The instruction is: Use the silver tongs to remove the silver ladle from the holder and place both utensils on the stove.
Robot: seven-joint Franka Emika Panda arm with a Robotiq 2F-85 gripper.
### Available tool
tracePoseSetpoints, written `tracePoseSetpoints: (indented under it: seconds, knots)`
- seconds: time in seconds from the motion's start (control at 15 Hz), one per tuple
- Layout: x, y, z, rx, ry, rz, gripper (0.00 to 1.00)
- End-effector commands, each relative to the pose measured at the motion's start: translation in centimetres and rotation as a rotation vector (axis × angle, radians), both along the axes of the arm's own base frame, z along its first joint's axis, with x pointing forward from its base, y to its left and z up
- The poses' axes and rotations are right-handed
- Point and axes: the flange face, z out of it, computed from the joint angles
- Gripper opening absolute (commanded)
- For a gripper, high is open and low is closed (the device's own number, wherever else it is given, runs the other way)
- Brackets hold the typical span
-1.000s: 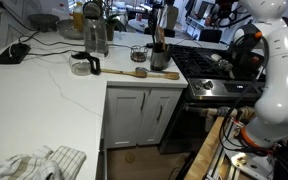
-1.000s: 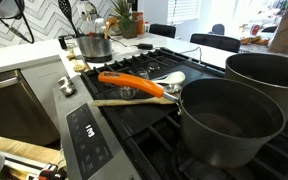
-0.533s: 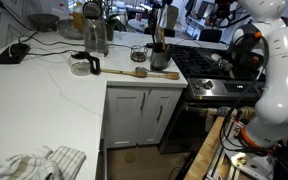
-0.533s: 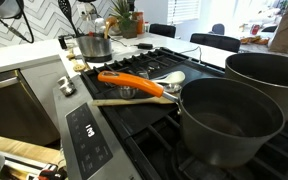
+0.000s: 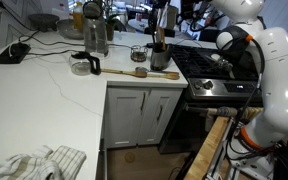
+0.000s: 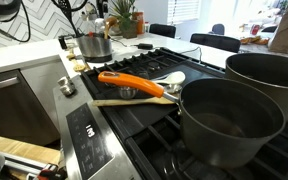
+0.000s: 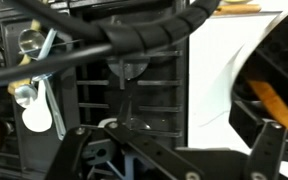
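- Over the stove (image 7: 154, 95), in the wrist view, the gripper (image 7: 174, 152) hangs with its two fingers (image 7: 79, 148) spread wide. The dark grates and a round silvery piece show between them.
- At the left edge of that view is a cluster of silvery utensils (image 7: 36, 85), one with a pale spoon-shaped bowl. Which of them is the ladle or the tongs cannot be told.
- A thick black cable (image 7: 134, 30) crosses the top of the wrist view, and a strip of white counter (image 7: 219, 70) shows to the right of the grates.
- In an exterior view the holder (image 5: 160, 58) stands upright on the counter (image 5: 54, 95), just beside the stove's (image 5: 209, 68) edge, with dark handles sticking up from it.
- In an exterior view the holder (image 6: 92, 46) sits behind the far corner of the range (image 6: 89, 130).
- The white robot arm (image 5: 274, 60) rises at the right and bends toward the back of the stove. Its tip is lost in dark clutter there.
- On the grates lies a wooden spoon (image 6: 124, 101), just beside the orange handle of a dark pot.
- A silvery rounded piece (image 6: 174, 77) lies just beyond the orange handle. What it is cannot be told.
- Two dark pots (image 6: 229, 120) fill the near side of the stove.
- On the counter near the holder are a small clear glass jar (image 5: 138, 53), a second wooden spoon (image 5: 124, 71) and a taller glass pitcher (image 5: 96, 35).
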Motion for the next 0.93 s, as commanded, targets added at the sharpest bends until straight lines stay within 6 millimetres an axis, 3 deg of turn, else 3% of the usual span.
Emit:
tracePoseSetpoints:
  seconds: [0.0,0.2,0.4,0.47,0.6,0.87]
  knots:
    - [2.3,8.5,0.1,0.006,0.025,0.2,1.0]
    - [2.8,15.4,1.8,0.002,0.024,0.373,1.0]
    - [2.1,20.4,4.5,-0.029,0.019,0.542,1.0]
    - [3.0,19.1,2.6,-0.018,0.009,0.457,1.0]
    - [2.7,20.5,3.5,-0.027,-0.002,0.478,1.0]
    - [3.0,19.4,2.8,-0.024,0.011,0.46,1.0]
